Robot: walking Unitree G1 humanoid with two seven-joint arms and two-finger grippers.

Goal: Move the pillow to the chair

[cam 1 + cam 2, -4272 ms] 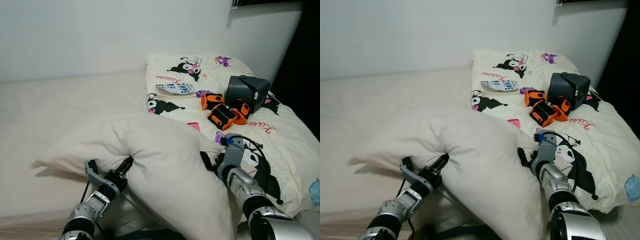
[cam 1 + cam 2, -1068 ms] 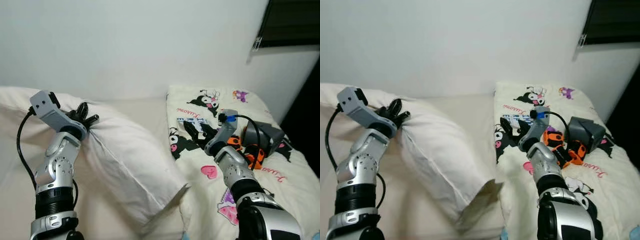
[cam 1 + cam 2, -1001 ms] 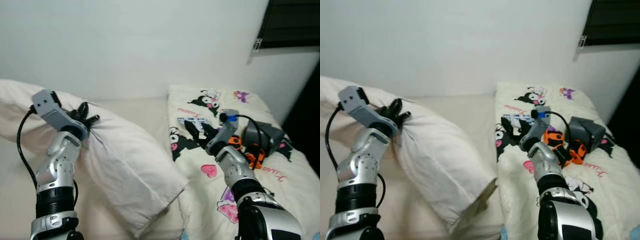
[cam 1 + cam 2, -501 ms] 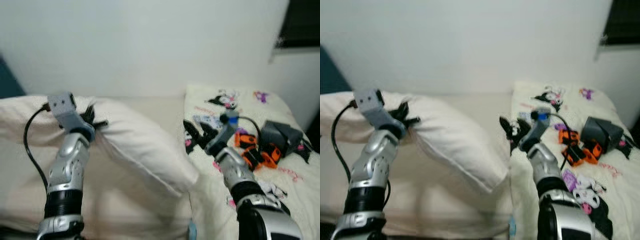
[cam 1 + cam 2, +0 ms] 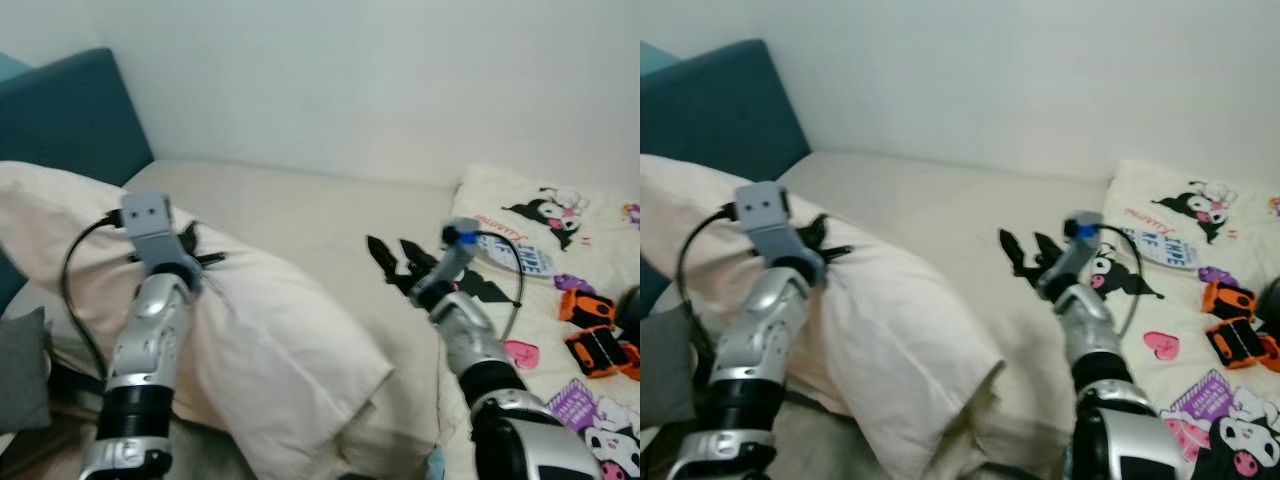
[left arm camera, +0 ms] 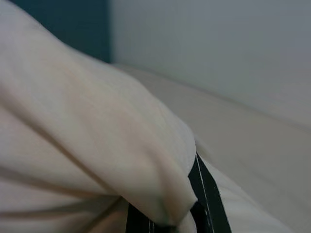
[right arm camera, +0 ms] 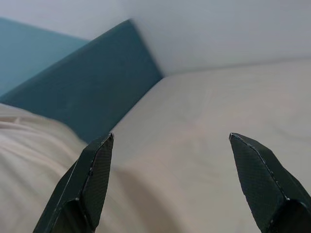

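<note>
Pillow [image 5: 270, 350] lifted off bed, left gripper [image 5: 190, 262] prob. clamped, right gripper [image 5: 392, 258] spread

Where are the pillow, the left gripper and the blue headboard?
pillow [image 5: 290, 350], left eye view, its middle.
left gripper [image 5: 197, 260], left eye view, between its fingertips.
headboard [image 5: 70, 120], left eye view, its front.

Cartoon-print quilt [image 5: 560, 215] with orange gadgets [image 5: 590, 330], beside bare cream mattress [image 5: 310, 215] and teal headboard [image 5: 70, 115].
</note>
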